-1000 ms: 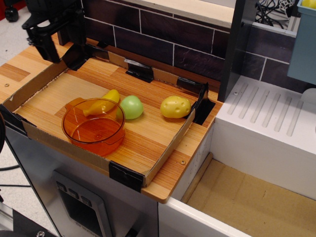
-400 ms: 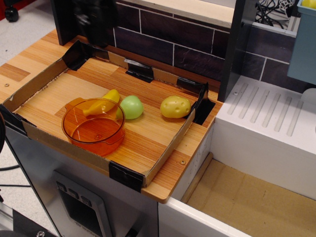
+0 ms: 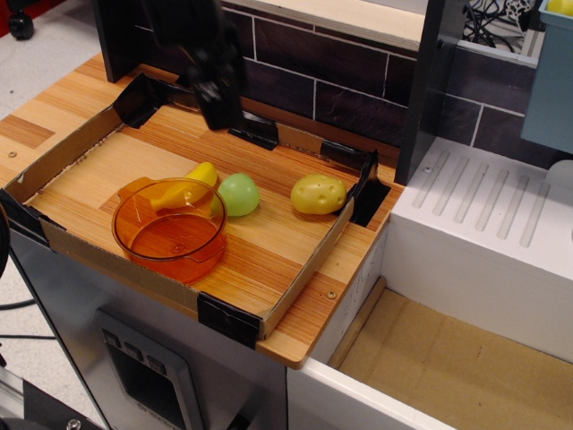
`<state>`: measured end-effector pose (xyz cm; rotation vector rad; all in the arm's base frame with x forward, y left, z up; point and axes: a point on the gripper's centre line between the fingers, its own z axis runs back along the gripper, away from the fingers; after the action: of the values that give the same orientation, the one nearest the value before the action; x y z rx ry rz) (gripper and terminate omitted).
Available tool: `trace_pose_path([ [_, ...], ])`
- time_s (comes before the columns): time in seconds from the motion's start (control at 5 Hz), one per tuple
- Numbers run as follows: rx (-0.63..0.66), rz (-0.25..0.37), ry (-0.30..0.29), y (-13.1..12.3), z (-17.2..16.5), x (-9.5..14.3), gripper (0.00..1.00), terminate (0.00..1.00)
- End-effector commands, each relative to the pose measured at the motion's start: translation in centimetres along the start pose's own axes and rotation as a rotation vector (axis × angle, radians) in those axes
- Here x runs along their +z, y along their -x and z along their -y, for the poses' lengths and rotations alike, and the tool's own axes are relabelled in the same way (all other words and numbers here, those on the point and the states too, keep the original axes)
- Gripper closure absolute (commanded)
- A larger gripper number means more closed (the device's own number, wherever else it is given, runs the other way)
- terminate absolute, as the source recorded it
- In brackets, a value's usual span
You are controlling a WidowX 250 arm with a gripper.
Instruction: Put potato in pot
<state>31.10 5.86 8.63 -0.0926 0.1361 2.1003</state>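
Note:
The yellow lumpy potato point(image 3: 318, 193) lies on the wooden tray floor near the right wall. The transparent orange pot point(image 3: 169, 230) stands at the tray's front left and holds nothing. My black gripper point(image 3: 218, 106) hangs above the back of the tray, up and left of the potato and well apart from it. It is blurred, so I cannot tell how its jaws stand. Nothing shows in it.
A pale green round fruit point(image 3: 238, 194) and a slim yellow banana-like piece point(image 3: 192, 184) lie just behind the pot. The cardboard-walled tray point(image 3: 309, 260) has black corner clips. A dark brick wall stands behind, and a white sink unit point(image 3: 488, 224) is at the right.
My gripper has moved from the far left back corner rightward, to above the back of the tray. The potato, pot and other toys have not moved.

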Motion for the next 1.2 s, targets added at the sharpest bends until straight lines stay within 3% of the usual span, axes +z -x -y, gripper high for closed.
trace_pose_path([
  [0.0,-0.04,0.008,0.076,2.9,0.9,-1.3,0.0,0.0],
  [0.4,-0.037,0.053,0.05,4.6,0.7,-3.4,0.0,0.0],
  [0.6,-0.04,0.069,0.079,5.3,0.5,-4.2,0.0,0.0],
  [1.0,-0.047,0.112,0.067,6.0,0.6,-6.7,0.0,0.0],
])
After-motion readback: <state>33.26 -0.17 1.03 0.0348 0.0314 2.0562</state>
